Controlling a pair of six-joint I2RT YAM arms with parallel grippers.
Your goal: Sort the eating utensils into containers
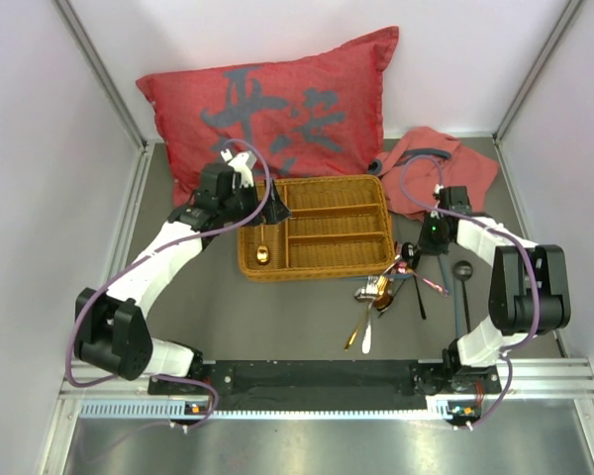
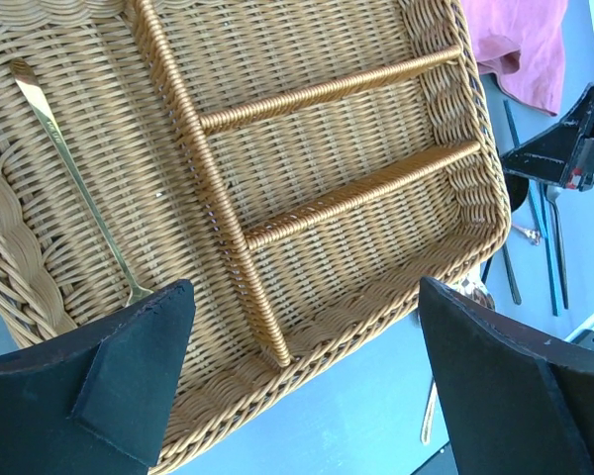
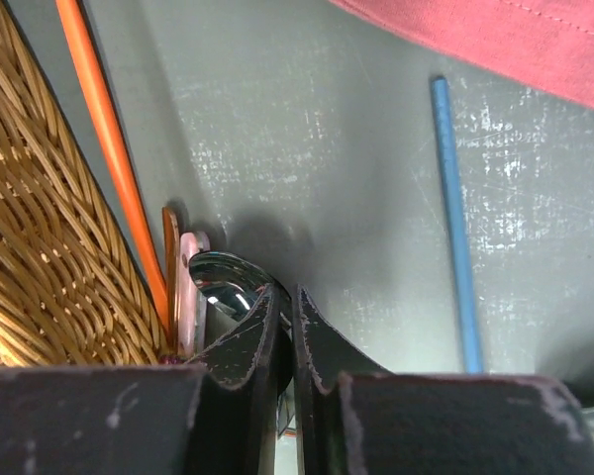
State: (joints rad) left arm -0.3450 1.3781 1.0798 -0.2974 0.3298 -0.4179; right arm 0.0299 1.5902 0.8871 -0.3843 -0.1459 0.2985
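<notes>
One spoon (image 3: 216, 280) — beside right tool (image 3: 288, 300)

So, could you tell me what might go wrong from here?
The right tool is shut beside the black spoon bowl, jaws almost meeting: the grip may be thin or missed. The orange chopstick and pink handle lie close and could be dragged. The left tool hangs open over the wicker tray, crowding the drop.

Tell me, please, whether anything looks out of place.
A crumpled pink cloth lies by the wicker tray, off its far right corner, unrelated to sorting; unsorted utensils lie jumbled off its near right corner.
</notes>
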